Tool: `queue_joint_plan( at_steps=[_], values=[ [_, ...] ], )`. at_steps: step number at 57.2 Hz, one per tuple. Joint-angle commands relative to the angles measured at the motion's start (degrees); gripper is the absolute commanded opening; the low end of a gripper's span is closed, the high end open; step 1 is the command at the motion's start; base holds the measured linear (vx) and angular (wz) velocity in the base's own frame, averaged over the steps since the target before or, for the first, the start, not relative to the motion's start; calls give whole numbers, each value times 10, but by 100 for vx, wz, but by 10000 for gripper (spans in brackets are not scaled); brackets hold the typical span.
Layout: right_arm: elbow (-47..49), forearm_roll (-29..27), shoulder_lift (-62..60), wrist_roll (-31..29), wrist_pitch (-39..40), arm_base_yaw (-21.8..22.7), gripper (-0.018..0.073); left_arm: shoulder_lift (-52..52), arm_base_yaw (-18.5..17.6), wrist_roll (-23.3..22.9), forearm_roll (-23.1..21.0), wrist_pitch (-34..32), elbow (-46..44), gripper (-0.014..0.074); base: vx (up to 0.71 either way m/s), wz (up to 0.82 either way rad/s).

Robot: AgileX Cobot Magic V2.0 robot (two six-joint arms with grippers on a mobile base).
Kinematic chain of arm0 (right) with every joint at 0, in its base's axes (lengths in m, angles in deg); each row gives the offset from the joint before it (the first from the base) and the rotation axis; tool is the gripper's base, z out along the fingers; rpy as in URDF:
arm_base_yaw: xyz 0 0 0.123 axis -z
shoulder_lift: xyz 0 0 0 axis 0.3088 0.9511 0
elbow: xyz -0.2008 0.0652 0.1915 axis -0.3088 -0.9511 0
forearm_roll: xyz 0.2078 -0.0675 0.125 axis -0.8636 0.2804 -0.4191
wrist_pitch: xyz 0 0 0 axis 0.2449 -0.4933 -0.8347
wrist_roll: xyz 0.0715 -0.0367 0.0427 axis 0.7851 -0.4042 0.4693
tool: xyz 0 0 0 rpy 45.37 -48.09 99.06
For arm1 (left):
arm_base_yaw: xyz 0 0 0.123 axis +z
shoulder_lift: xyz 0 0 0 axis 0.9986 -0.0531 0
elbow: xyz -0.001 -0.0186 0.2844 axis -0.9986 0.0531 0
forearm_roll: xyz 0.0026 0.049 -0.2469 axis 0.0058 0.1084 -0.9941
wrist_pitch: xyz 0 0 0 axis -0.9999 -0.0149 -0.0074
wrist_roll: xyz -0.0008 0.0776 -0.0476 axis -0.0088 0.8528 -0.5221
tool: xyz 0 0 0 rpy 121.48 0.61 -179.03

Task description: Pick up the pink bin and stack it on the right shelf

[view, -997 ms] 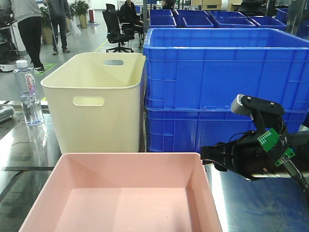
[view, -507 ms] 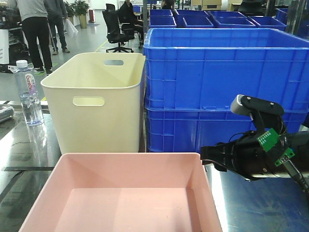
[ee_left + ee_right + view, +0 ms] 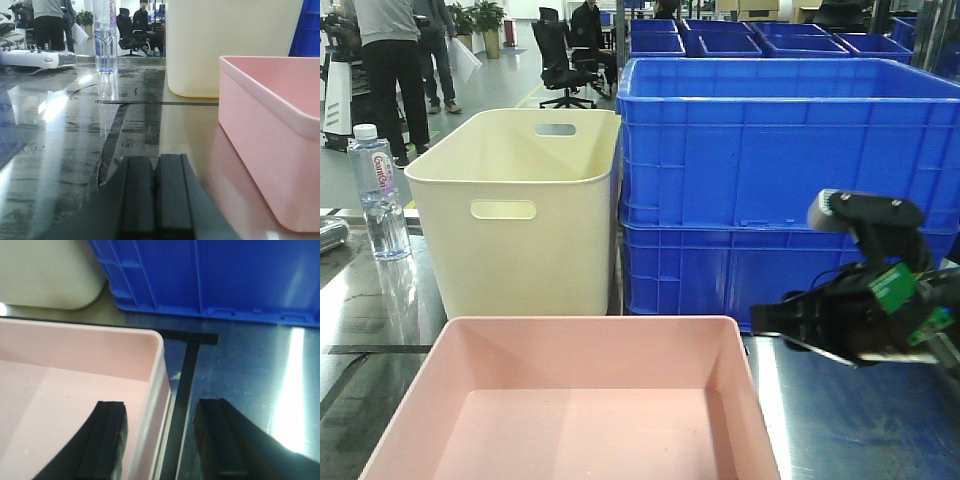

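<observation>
The pink bin sits at the near edge of the front view, wide, shallow and with nothing in it. My right gripper hangs open just above its far right corner. In the right wrist view my right gripper straddles the right wall of the pink bin, one finger over the inside and one over the right shelf, a dark shiny metal top. My left gripper is shut on nothing, low over the table left of the pink bin. The right shelf lies to the bin's right.
A taller cream tub with slot handles stands behind the bin. Stacked blue crates fill the back right. A water bottle stands at the far left. A black tape line runs beside the bin. People stand in the background.
My right arm has shifted a little to the right and its gripper has drawn slightly away from the bin's corner. The bin has not moved. People at the back left have shifted.
</observation>
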Motion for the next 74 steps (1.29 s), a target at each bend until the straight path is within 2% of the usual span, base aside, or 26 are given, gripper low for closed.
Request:
queue_joint_plan(
  at_steps=[1,8,14,22,24,33,39,56,59,63,74],
  values=[
    [18,9,-64,-5,39,4,356,4,0,-4,-3,-51,8,-5,0,0],
    [-3,41,-135,-6,26,4,298,4,0,-4,-3,-51,8,-5,0,0],
    [-73,62,-209,-7,46,4,194,4,0,-4,-3,-51,8,-5,0,0],
    [-206,80,-329,-37,131,7,7,4,0,-4,-3,-51,8,-5,0,0],
    [-240,78,-356,-49,161,16,-15,4,0,-4,-3,-51,8,-5,0,0],
    [-406,61,-479,-93,316,103,-13,4,0,-4,-3,-51,8,-5,0,0],
    [-497,61,-567,-95,353,147,-11,4,0,-4,-3,-51,8,-5,0,0],
    [-687,67,-770,-96,354,197,-11,4,0,-4,-3,-51,8,-5,0,0],
    [-681,74,-765,-94,295,197,-11,5,0,-4,-3,-51,8,-5,0,0],
    [-683,92,-768,-94,263,197,-11,3,0,-4,-3,-51,8,-5,0,0],
    [-683,105,-766,-89,259,197,-11,3,0,-4,-3,-51,8,-5,0,0]
  ],
)
